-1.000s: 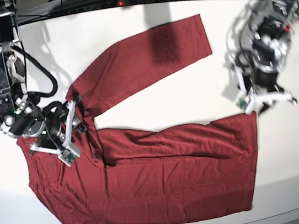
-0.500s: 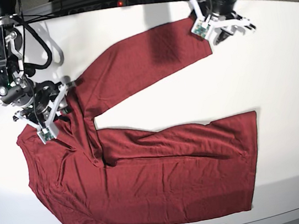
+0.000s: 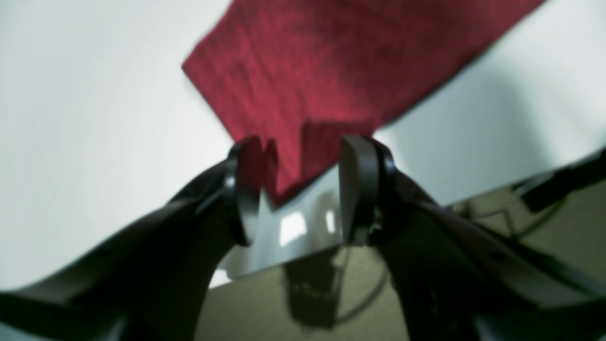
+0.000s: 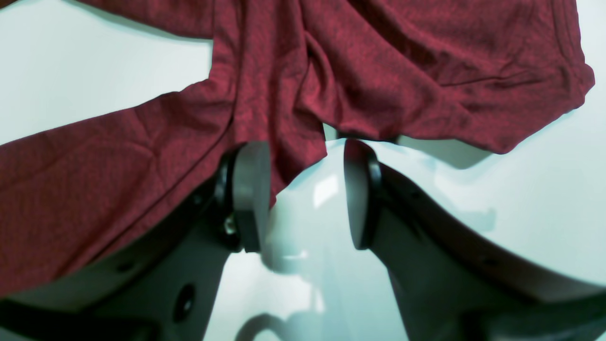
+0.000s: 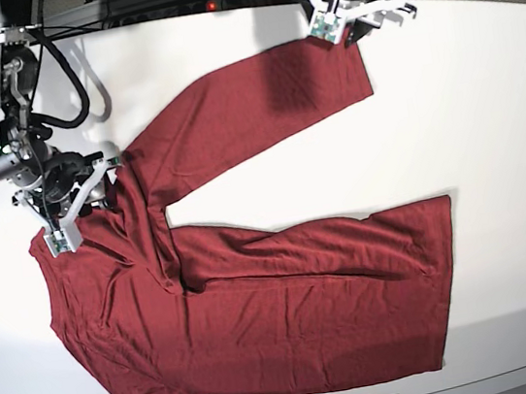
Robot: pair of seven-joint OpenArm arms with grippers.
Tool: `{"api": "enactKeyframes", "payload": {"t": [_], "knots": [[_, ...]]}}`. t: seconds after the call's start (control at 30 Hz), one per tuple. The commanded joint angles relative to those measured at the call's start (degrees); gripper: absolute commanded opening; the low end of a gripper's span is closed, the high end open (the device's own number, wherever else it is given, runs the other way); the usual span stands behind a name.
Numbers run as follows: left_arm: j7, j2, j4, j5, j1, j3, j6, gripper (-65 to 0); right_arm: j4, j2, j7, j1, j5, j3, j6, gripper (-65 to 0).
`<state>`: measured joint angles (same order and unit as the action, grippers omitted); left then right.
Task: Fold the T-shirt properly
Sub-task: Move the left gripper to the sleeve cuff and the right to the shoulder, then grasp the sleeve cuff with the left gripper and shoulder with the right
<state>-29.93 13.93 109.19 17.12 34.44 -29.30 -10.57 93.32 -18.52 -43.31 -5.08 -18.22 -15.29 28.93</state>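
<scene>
At twelve o'clock on the bench (image 5: 486, 107), the left gripper (image 5: 359, 19) stands released at the sleeve cuff (image 3: 331, 80) of the T-shirt (image 5: 288, 301). Toward nine o'clock, the right gripper (image 5: 83, 205) gapes unclenched at the shoulder, fabric below one finger (image 4: 248, 189).

Right hand (image 4: 303, 189) open over white table (image 4: 521, 189) — rumpled maroon T-shirt (image 4: 331, 71) lies below its left finger (image 4: 248, 189).
</scene>
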Motion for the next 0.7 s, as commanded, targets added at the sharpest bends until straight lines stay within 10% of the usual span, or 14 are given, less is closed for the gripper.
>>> {"api": "enactKeyframes", "payload": {"t": [0.0,0.67], "knots": [[2.38,0.07,1.05,0.87,0.46,0.00,-0.63,-38.7,0.09,-0.24,1.36,0.76,0.13,-0.31,0.17,-39.1],[7.28,-0.61,-3.21,0.85,0.33,0.00,-2.97,-38.8,-6.25,3.63,6.62,0.76,4.50,-0.28,0.22,-39.1]]}}
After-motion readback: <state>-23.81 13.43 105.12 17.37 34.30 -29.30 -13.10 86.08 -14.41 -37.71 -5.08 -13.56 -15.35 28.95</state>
